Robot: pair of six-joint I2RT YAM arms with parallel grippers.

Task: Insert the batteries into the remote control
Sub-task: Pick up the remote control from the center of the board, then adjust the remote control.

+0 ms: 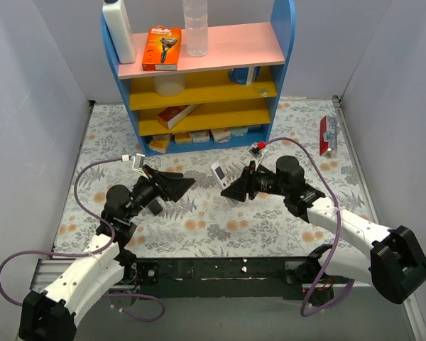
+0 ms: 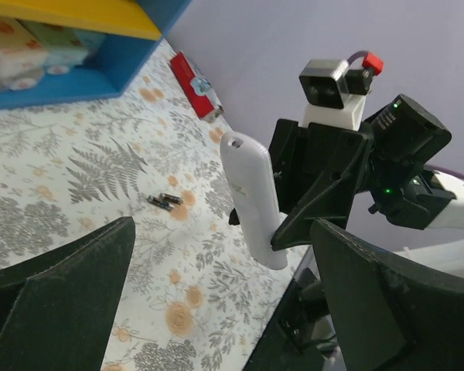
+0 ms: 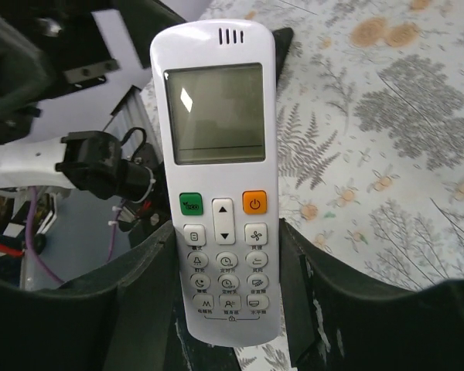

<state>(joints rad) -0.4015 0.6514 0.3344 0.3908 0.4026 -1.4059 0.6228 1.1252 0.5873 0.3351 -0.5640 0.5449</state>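
My right gripper (image 3: 230,309) is shut on the lower end of a white remote control (image 3: 220,178) with a screen and buttons, and holds it upright above the table. In the top view the remote (image 1: 219,173) sits in the right gripper (image 1: 228,190) near the table's middle. My left gripper (image 1: 187,183) is open and empty, facing the remote from the left. In the left wrist view the remote's plain back (image 2: 251,201) shows between my wide-apart jaws (image 2: 224,309). Small dark batteries (image 2: 165,201) lie together on the floral cloth behind it. I cannot make them out in the top view.
A blue shelf unit (image 1: 199,71) with pink and yellow boards stands at the back, holding bottles, a razor box and small packs. A red flat pack (image 1: 328,135) lies at the right back edge, also in the left wrist view (image 2: 193,85). White walls close both sides.
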